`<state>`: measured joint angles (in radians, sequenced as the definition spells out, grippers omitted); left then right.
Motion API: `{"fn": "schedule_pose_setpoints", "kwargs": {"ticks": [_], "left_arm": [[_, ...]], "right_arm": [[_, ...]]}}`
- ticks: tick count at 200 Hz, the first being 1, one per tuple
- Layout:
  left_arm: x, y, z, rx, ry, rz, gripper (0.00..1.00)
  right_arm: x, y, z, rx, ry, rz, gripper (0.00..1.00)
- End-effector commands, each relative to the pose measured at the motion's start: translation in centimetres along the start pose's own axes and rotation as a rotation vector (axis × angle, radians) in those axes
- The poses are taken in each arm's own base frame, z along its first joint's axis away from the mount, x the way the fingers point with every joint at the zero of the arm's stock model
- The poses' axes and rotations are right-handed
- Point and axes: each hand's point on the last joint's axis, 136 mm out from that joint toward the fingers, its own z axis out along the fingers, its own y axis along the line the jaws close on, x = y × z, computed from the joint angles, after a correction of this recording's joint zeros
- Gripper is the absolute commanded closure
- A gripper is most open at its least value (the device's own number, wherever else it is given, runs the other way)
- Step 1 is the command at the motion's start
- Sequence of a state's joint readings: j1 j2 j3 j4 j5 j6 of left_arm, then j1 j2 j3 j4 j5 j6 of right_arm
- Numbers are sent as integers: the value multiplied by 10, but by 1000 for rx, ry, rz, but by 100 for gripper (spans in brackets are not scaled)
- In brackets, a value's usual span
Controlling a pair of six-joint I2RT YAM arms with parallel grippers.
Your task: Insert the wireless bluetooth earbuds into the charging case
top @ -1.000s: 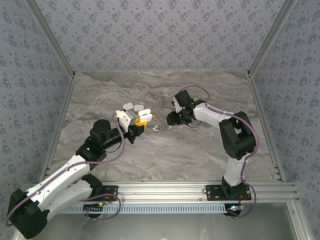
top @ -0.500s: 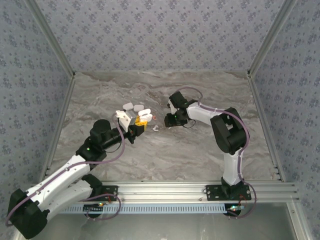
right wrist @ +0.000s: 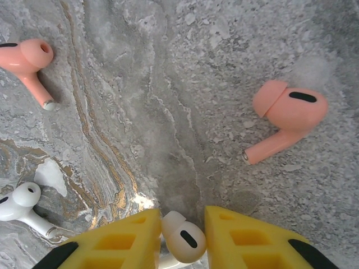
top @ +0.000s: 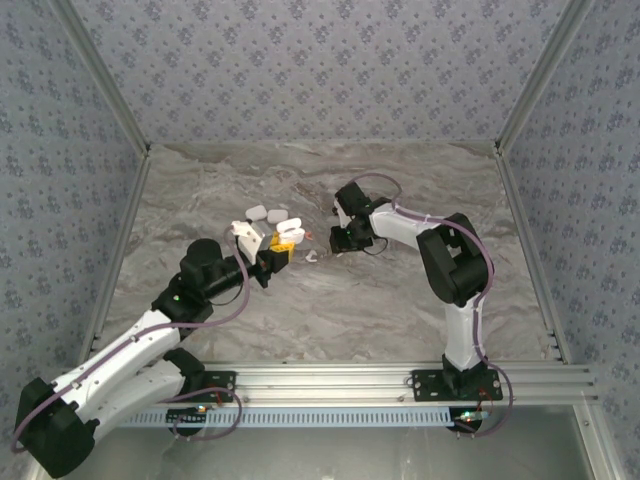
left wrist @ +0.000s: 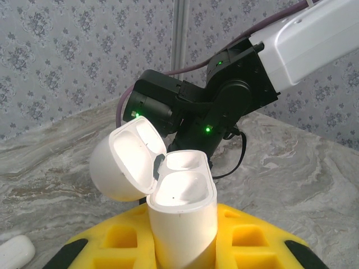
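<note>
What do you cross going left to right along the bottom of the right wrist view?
In order: loose white earbud → yellow finger → white earbud between the fingers → other yellow finger.

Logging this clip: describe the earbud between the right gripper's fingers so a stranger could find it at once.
On the marble table, find the right gripper, its yellow fingers at the bottom of the right wrist view. The white earbud sits between them. Its neighbours lie loose: another white earbud far left, two pink earbuds higher up.
</note>
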<state>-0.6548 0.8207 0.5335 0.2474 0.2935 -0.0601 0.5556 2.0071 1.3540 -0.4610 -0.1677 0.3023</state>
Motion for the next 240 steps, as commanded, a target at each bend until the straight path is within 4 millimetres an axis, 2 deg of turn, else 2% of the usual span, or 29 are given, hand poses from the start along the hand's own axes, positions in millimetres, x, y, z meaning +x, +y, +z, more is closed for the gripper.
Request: {"fn": "schedule_pose_setpoints", "kwargs": {"ticks": [1,147,240], "left_arm": [[-5,0,-1,-6,-15,21,97],[-6,0,0,-6,-15,24,97],[-5,0,0,-7,-12,20,97]], "right_arm": [[16,2,6,20,68,-21,69],[34,-6,-1,102,102,-72,68],[38,-16,-6,180,99,-104,67]]}}
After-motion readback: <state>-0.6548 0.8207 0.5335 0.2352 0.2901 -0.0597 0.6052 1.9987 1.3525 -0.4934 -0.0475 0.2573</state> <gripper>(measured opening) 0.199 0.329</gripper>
